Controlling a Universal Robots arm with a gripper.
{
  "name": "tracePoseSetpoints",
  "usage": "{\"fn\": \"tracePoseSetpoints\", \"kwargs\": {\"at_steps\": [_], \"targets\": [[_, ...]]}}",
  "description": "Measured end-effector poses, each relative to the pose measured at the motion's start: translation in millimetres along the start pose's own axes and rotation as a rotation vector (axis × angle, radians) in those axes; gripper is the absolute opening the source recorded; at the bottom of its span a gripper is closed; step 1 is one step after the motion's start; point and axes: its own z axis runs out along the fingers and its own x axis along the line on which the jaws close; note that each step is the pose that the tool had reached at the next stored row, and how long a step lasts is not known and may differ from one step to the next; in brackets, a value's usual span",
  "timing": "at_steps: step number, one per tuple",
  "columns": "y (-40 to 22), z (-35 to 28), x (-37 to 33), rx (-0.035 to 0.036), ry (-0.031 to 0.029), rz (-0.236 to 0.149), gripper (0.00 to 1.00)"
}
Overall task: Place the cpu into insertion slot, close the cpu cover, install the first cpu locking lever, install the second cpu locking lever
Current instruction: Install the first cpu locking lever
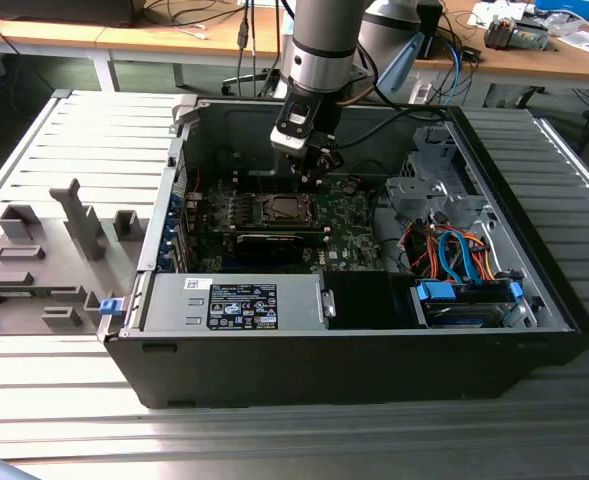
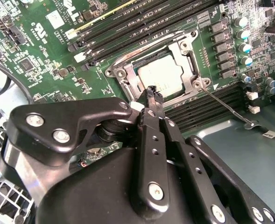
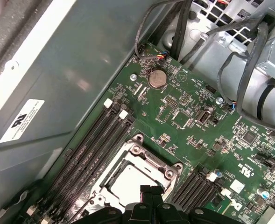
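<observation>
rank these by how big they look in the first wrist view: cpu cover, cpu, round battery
1. cpu cover
2. cpu, showing through its cut-out
3. round battery, clearly smallest, though it sits farther from the camera

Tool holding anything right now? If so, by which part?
Nothing visibly held. The tool is shut, tips together by the edge of the cpu cover, which lies closed over the seated cpu.

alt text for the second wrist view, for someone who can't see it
A black gripper, fingers shut together, hovers at the edge of the silver cpu, which lies framed by the metal cpu cover on a green circuit board. A thin locking lever juts out from one corner, beside long memory slots.
</observation>
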Motion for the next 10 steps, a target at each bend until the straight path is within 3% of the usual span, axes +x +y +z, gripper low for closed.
{"fn": "tracePoseSetpoints", "kwargs": {"at_steps": [10], "targets": [[0.0, 0.0, 0.0, 0.0004, -0.0006, -0.015, 0.11]]}}
